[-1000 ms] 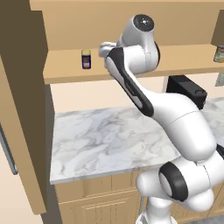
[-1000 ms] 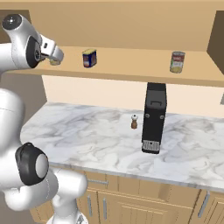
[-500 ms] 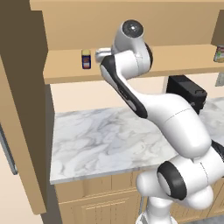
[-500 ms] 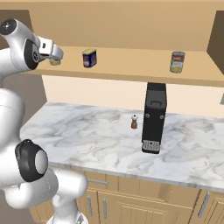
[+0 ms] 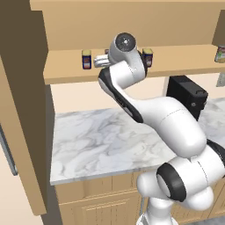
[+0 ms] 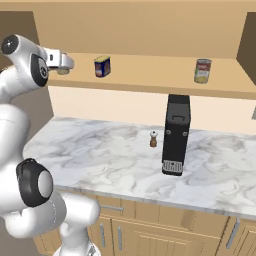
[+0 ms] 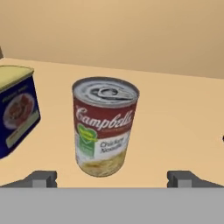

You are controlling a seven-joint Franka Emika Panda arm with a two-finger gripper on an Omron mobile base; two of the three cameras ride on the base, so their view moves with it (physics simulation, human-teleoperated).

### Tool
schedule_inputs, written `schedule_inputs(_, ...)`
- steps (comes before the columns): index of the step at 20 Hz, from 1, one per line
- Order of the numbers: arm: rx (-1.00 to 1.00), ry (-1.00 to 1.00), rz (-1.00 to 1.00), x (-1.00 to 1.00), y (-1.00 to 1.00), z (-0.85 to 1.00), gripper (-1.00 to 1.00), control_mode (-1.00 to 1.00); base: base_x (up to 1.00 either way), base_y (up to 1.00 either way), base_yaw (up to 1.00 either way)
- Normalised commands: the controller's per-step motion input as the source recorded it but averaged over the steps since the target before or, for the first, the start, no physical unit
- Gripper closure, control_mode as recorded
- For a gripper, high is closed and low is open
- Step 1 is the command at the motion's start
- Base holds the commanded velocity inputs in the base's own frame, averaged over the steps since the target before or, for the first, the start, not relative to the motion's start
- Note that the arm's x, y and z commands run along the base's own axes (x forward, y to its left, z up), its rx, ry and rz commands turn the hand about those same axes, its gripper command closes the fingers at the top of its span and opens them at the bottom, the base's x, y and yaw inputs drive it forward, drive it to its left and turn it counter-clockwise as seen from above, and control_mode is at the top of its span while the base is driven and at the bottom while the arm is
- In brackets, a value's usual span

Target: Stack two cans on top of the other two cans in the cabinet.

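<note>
Hand view first, reading left to right: a dark blue can (image 7: 15,111) stands on the shelf (image 7: 175,118) of the cabinet (image 5: 26,110) at the left edge, and just beside it, apart from it, the tall soup can (image 7: 104,124) stands upright, centred between the wide-open, empty jaws of the gripper (image 7: 111,178). The step looks like the approach for a first pick. To do it well, I would push straight ahead until the tips flank the label's middle, keeping clear of the blue can on the left, then close squarely so the can stays upright. In the right base view another blue can (image 6: 102,66) and a second soup can (image 6: 202,70) stand farther right along the shelf, above the bench (image 6: 100,155).
</note>
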Motion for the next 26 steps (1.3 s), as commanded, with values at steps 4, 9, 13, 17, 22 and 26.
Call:
schedule_inputs(4,0.0,0.0,0.0,0.27,0.01,0.0,-1.0,-1.0,0.0,0.0,0.0)
schedule_inputs(9,0.0,0.0,0.0,0.22,0.0,0.0,-1.0,-1.0,0.0,0.0,0.0)
schedule_inputs(13,0.0,0.0,0.0,0.19,0.03,0.0,-1.0,-1.0,0.0,0.0,0.0)
schedule_inputs(17,0.0,0.0,0.0,0.15,0.07,-0.04,-1.0,-1.0,0.0,0.0,0.0)
schedule_inputs(22,0.0,-0.01,0.0,0.13,0.08,-0.06,-1.0,-1.0,0.0,0.0,0.0)
schedule_inputs(26,0.0,-0.01,0.0,0.15,0.04,-0.06,-1.0,-1.0,0.0,0.0,0.0)
